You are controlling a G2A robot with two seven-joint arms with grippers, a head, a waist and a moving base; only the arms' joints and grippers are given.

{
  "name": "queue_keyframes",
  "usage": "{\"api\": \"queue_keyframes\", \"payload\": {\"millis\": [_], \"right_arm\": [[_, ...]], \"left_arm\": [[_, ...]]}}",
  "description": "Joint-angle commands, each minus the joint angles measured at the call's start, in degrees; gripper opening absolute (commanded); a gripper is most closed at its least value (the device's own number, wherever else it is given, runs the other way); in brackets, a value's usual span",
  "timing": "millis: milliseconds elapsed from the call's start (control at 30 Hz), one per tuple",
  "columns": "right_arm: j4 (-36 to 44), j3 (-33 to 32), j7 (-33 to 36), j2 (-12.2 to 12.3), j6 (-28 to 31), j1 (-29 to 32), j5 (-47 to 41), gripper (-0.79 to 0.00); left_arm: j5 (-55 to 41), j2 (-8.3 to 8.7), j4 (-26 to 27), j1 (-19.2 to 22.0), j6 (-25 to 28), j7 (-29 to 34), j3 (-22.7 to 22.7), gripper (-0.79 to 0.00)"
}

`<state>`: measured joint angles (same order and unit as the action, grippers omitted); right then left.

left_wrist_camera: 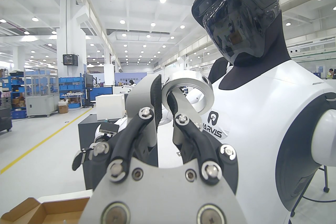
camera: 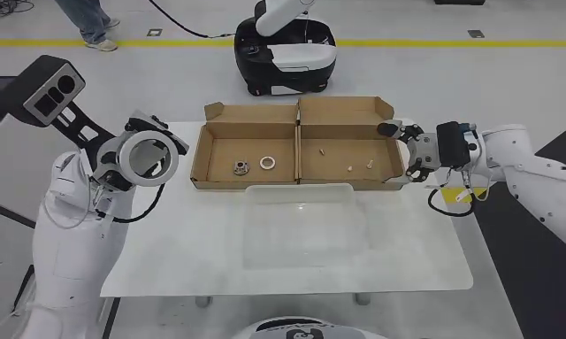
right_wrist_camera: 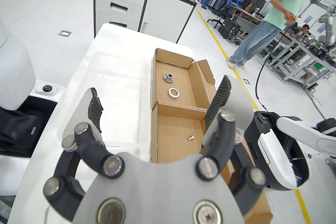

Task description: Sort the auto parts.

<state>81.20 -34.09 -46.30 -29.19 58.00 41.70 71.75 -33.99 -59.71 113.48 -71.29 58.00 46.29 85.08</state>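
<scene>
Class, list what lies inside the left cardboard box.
A flanged hub and a metal ring lie apart on the floor of the left cardboard box. In the top view its near wall covers a thin strip of floor.

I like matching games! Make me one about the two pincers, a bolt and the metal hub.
1 left pincer
2 right pincer
3 bolt
4 hub

A open, empty
B shut on a metal ring
C in the cardboard box with a loose ring
D in the other box, by the right pincer

Pairs: 1-B, 2-A, 3-D, 4-C
</scene>
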Motion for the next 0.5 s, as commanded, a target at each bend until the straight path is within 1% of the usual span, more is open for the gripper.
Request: {"api": "queue_keyframes", "payload": {"millis": [0, 133, 267, 467], "right_arm": [[-0.01, 0.00, 0.00, 0.00, 0.00, 0.00, 0.00, 0.000], [-0.01, 0.00, 0.00, 0.00, 0.00, 0.00, 0.00, 0.000], [-0.01, 0.00, 0.00, 0.00, 0.00, 0.00, 0.00, 0.000], [-0.01, 0.00, 0.00, 0.00, 0.00, 0.00, 0.00, 0.000]], "left_arm": [[0.00, 0.00, 0.00, 0.00, 0.00, 0.00, 0.00, -0.785], [0.61, -0.27, 1.26, -0.79, -1.85, -3.91, 0.12, -0.785], [-1.86, -0.76, 1.95, -1.79, -1.81, -9.16, -0.95, -0.785], [-1.72, -1.10, 2.05, -2.02, -1.77, -10.92, -1.27, -0.785]]}}
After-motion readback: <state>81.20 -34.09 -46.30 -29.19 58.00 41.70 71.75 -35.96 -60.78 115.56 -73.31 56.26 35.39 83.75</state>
